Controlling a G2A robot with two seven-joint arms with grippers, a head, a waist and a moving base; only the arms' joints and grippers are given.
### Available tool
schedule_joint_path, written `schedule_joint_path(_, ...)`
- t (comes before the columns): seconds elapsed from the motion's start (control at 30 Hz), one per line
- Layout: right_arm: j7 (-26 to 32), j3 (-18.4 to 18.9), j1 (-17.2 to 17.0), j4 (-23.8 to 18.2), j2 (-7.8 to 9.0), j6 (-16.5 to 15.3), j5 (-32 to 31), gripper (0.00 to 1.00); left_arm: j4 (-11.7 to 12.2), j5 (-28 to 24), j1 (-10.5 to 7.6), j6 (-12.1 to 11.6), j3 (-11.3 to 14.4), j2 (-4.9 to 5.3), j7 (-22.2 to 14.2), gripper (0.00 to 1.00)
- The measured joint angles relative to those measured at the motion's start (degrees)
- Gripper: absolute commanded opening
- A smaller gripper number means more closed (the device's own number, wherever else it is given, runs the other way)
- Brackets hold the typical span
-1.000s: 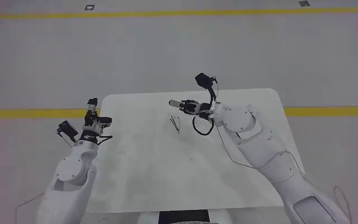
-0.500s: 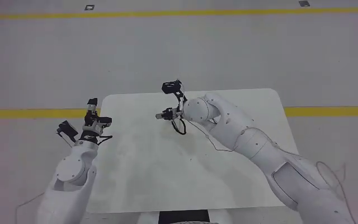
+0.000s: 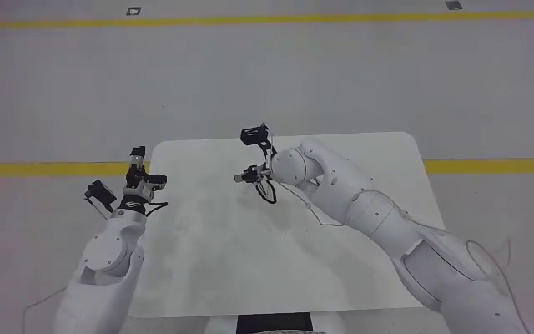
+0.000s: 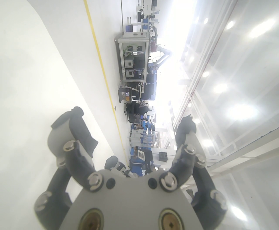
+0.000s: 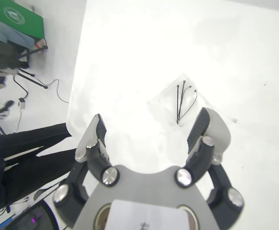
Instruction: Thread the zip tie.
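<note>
The right tool (image 5: 150, 113), jaws apart, is held near four black zip ties (image 5: 178, 102) laid on one table (image 5: 152, 43); the left tool (image 4: 131, 115) is likewise spread.

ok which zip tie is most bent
The outermost tie, head nearest a pad of the right claw; it bows in an arc, the others run nearly straight.

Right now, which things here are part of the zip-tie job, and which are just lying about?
Part of the job: black zip ties on a clear plastic sheet; open right gripper above them; open left gripper; table.
Just lying about: floor cable; green board.
</note>
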Motion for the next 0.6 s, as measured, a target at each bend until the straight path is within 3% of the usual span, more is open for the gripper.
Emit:
schedule_joint_path(0.1,4.6,-1.7,2.5,3.8,-2.37,1.7,2.4,1.00,0.0,0.0,0.00,0.0,0.0,0.00,0.0,1.00)
schedule_joint_path(0.33,3.6,-4.9,5.2,13.5,-7.74,1.3,5.2,1.00,0.0,0.0,0.00,0.0,0.0,0.00,0.0,1.00)
schedule_joint_path(0.6,3.4,-4.9,5.3,14.4,-8.06,1.1,5.5,1.00,0.0,0.0,0.00,0.0,0.0,0.00,0.0,1.00)
